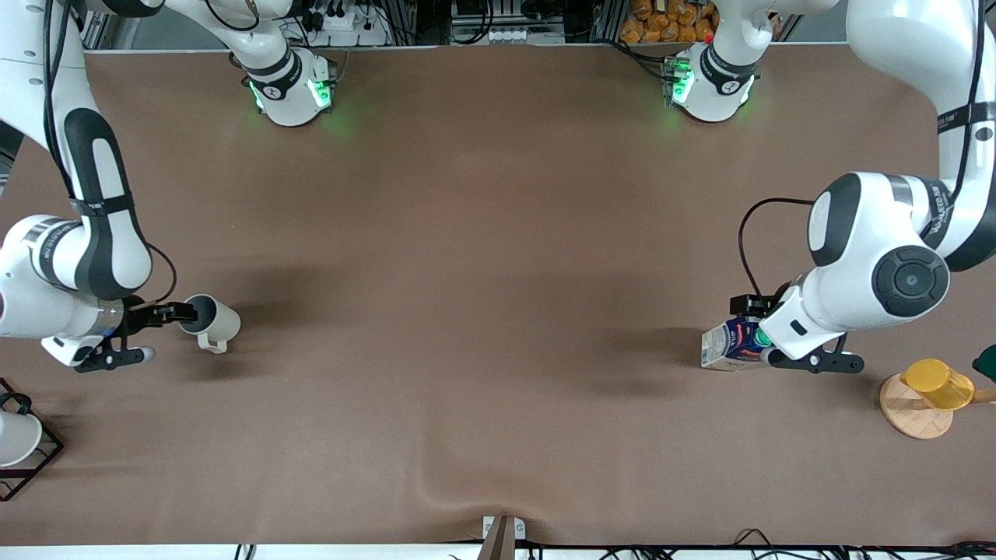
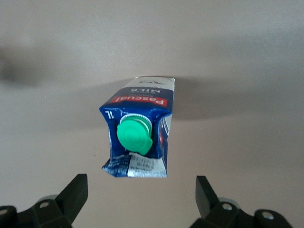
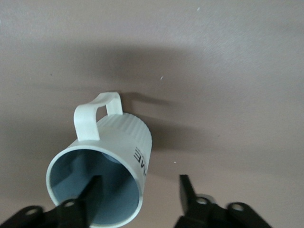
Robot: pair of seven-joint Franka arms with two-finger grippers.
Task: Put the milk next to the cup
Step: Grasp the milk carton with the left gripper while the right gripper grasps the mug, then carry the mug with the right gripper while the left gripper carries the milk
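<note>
The milk (image 1: pixel 727 346) is a dark blue carton with a green cap and a red label. It stands on the table toward the left arm's end. In the left wrist view the milk (image 2: pixel 140 128) sits just ahead of my left gripper (image 2: pixel 140 190), which is open with its fingers wide of the carton and not touching it. My left gripper (image 1: pixel 753 330) hovers over the carton's top. The cup (image 1: pixel 212 319), off-white with a grey inside and a loop handle, stands toward the right arm's end. My right gripper (image 1: pixel 163 333) is open. In the right wrist view one finger (image 3: pixel 92 194) is inside the cup (image 3: pixel 107 152) and the other is outside its wall.
A yellow cup (image 1: pixel 938 383) hangs on a wooden mug stand nearer the front camera than the milk, at the left arm's end. A black wire rack (image 1: pixel 35 459) with a white cup (image 1: pixel 14 437) stands at the right arm's end. A wide stretch of brown table separates milk and cup.
</note>
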